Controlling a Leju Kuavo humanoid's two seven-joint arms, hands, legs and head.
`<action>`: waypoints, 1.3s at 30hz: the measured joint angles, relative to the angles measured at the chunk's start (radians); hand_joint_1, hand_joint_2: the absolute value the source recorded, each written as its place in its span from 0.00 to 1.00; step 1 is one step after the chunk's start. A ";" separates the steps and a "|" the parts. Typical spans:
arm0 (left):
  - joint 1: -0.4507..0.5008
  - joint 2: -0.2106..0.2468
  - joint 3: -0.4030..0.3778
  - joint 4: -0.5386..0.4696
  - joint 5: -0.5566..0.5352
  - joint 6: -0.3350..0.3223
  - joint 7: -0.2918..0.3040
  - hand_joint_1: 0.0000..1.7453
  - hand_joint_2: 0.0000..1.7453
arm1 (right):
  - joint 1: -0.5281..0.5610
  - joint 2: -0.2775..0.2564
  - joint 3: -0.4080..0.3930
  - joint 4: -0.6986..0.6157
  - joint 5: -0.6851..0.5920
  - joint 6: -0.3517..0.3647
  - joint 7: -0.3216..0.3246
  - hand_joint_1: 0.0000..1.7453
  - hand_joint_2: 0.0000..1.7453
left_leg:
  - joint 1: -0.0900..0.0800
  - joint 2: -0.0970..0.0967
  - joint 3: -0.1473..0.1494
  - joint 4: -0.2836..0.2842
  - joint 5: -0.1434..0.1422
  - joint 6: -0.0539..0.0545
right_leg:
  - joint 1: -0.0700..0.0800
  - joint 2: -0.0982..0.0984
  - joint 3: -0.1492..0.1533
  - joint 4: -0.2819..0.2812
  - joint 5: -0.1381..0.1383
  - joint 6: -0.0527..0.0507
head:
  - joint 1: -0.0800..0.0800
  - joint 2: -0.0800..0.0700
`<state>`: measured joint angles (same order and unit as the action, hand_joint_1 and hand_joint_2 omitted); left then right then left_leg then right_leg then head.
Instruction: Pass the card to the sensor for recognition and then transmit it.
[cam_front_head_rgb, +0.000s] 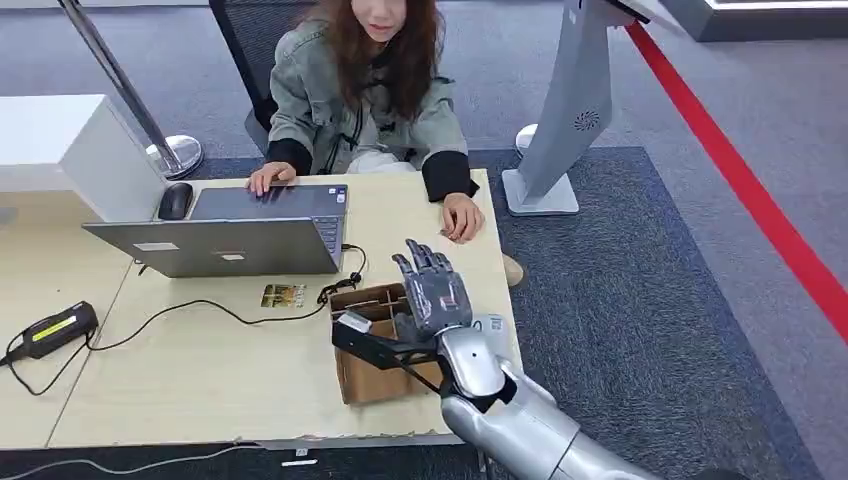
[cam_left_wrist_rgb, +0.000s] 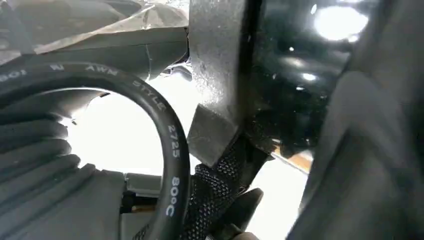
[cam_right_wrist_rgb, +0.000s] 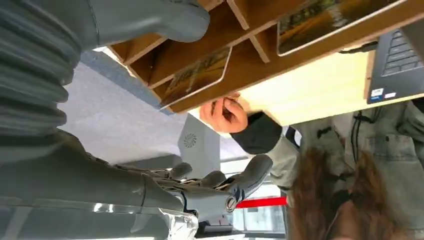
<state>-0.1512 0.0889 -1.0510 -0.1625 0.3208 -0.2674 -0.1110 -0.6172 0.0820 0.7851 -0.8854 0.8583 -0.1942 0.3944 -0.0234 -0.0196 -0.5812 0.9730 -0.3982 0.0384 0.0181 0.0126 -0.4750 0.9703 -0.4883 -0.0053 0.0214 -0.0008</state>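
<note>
A brown cardboard box (cam_front_head_rgb: 372, 345) with dividers stands at the table's near right edge. In the right wrist view two picture cards, one (cam_right_wrist_rgb: 197, 75) and another (cam_right_wrist_rgb: 330, 20), stand in its compartments. A further card (cam_front_head_rgb: 283, 295) lies flat on the table in front of the laptop. My right hand (cam_front_head_rgb: 432, 288) hovers over the box, fingers (cam_right_wrist_rgb: 225, 185) spread and holding nothing, thumb (cam_right_wrist_rgb: 150, 20) near the box rim. My left hand's ribbed cover (cam_left_wrist_rgb: 40, 170) lies behind a black cable (cam_left_wrist_rgb: 170, 150); its fingers are hidden.
A person in a grey jacket sits across the table, one hand (cam_front_head_rgb: 462, 216) on the edge, the other at an open laptop (cam_front_head_rgb: 235, 232). A mouse (cam_front_head_rgb: 175, 200), a black and yellow device (cam_front_head_rgb: 50, 330) with cables, a white box (cam_front_head_rgb: 60, 150) and a white kiosk stand (cam_front_head_rgb: 565, 110) are around.
</note>
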 joint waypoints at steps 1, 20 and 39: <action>0.000 0.000 0.000 0.000 0.000 0.000 0.000 0.00 0.00 | 0.000 0.000 0.000 0.006 -0.001 -0.003 0.000 0.23 1.00 | 0.000 0.000 0.000 0.000 0.000 0.000 | 0.000 0.000 0.000 0.000 0.000 0.000 | 0.000 0.000; 0.000 0.000 0.000 0.000 0.000 -0.001 0.000 0.00 0.00 | -0.001 0.002 0.000 0.065 0.002 -0.018 0.000 0.30 1.00 | 0.000 0.000 0.000 0.000 0.000 0.000 | 0.000 0.000 0.000 0.000 0.000 0.000 | 0.000 0.000; 0.000 0.000 0.000 0.000 0.000 -0.001 0.000 0.00 0.00 | -0.009 0.011 0.000 0.087 0.023 -0.024 0.000 0.41 1.00 | 0.000 0.000 0.000 0.000 0.000 0.000 | 0.000 0.000 0.000 0.000 0.000 0.000 | 0.000 0.000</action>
<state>-0.1511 0.0885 -1.0506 -0.1625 0.3204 -0.2682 -0.1106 -0.6263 0.0927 0.7847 -0.7988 0.8816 -0.2186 0.3941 -0.0234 -0.0196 -0.5812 0.9730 -0.3981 0.0384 0.0181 0.0126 -0.4749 0.9703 -0.4882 -0.0054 0.0214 -0.0008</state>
